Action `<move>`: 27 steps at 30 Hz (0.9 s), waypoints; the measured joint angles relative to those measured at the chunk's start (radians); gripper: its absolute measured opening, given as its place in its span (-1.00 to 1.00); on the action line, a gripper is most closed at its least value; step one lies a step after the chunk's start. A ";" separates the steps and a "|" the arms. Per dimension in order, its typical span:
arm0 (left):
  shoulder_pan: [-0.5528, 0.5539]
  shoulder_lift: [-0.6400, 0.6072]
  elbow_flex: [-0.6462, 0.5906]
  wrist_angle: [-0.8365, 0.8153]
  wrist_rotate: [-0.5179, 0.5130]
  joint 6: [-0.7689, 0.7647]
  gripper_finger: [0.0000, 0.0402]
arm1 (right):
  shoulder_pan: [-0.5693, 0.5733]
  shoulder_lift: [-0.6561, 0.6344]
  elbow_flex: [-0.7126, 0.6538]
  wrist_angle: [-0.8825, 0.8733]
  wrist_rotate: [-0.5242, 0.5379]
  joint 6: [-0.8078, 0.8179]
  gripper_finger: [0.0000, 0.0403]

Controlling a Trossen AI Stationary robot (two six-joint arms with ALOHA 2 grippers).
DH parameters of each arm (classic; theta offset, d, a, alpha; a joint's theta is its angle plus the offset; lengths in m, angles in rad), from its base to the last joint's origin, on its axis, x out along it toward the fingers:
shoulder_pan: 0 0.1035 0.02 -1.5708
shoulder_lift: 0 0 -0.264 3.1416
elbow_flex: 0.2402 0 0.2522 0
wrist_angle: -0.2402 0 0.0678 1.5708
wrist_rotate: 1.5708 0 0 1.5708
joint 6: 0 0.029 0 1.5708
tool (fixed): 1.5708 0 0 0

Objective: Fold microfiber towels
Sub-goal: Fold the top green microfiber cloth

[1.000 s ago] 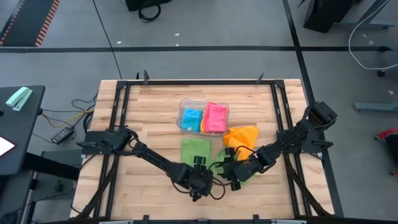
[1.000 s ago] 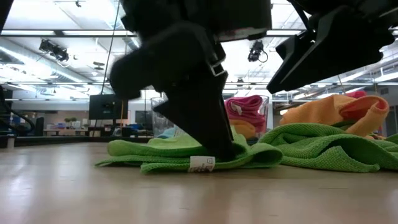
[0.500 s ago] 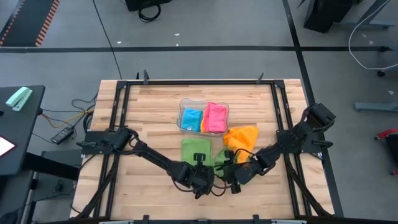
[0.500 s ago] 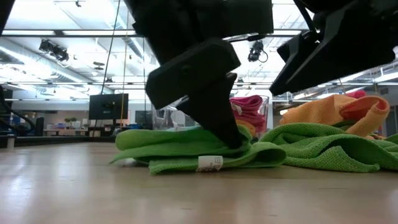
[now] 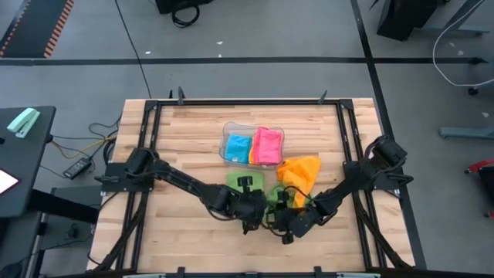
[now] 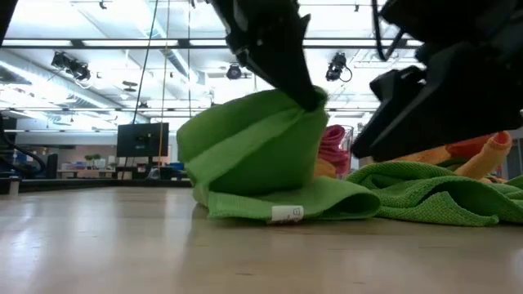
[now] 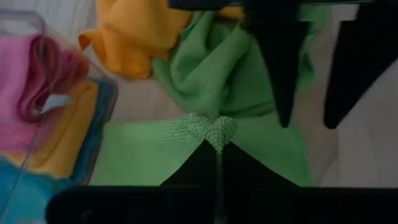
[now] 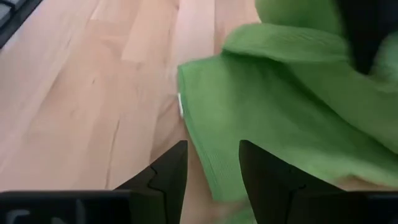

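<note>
one green towel point(image 6: 261, 155) near the table's front edge is pinched at an edge by the closed left gripper point(image 7: 214, 134) and held lifted off the wooden table point(image 5: 185, 139), so a fold is judged to be in hand; the next move likely calls for the raised edge to be carried over and laid flat. the right gripper point(image 8: 211, 168) is held part open and empty just above the cloth's near corner. counted: two green towels, one loose orange towel point(image 5: 299, 170), and blue, pink and orange ones folded in the clear tray point(image 5: 228, 128).

Wooden table point(image 5: 185, 131), clear plastic tray point(image 5: 228, 128) near its middle, cables point(image 5: 85, 143) on floor beside
</note>
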 joint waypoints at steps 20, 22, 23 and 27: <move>0.031 -0.036 0.052 -0.098 0.087 0.036 -0.95 | -0.105 0.269 0.283 -0.247 0.129 0.116 -0.30; 0.031 -0.036 0.062 -0.113 0.087 0.056 -0.96 | -0.116 0.271 0.286 -0.240 0.096 0.110 -0.30; 0.031 -0.036 0.065 -0.113 0.087 0.061 -0.95 | -0.120 0.270 0.285 -0.239 0.076 0.099 -0.31; 0.039 -0.036 0.078 -0.137 0.088 0.060 -0.86 | -0.101 0.260 0.284 -0.215 -0.012 0.031 -0.31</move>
